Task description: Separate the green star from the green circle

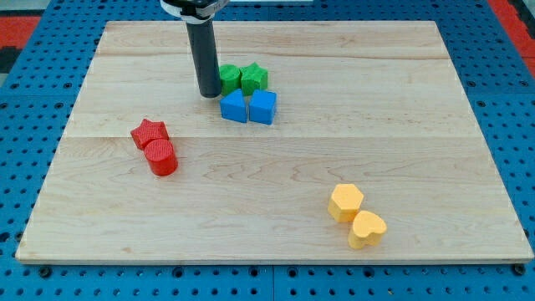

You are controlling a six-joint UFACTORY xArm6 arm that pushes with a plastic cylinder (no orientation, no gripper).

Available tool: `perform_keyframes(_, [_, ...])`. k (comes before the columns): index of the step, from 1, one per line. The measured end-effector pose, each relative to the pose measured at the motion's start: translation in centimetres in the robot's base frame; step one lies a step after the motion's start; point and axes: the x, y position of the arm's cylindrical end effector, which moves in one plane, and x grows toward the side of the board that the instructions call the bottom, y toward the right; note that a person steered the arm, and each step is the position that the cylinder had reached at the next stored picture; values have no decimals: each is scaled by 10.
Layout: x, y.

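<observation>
Green pair crowded by rod at board's upper centre

Green circle (230, 79) and green star (254, 77) are seen touching side by side on the pale wooden board (401, 125), the star toward the view's right. My tip (208, 94) is planted against the circle's left edge. No pincer is fitted, only a dark rod. Just below sit a blue triangular block (234, 107) and blue cube (262, 107). Red star (149, 132) and red cylinder (161, 156) lie at left; yellow hexagon (344, 202) and yellow heart (367, 228) at lower right.

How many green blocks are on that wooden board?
2: the green circle beside my tip, and the green star touching its right side. None seem hidden.
</observation>
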Motion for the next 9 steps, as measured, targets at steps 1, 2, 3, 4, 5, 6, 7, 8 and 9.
perform_keyframes(1, [0, -17])
perform_keyframes(2, [-14, -51])
perform_keyframes(3, [-16, 19])
perform_keyframes(4, [-17, 109])
perform_keyframes(5, [-17, 133])
perform_keyframes(6, [-17, 133])
perform_keyframes(7, [1, 172])
perform_keyframes(8, [-8, 206])
perform_keyframes(9, [-29, 178])
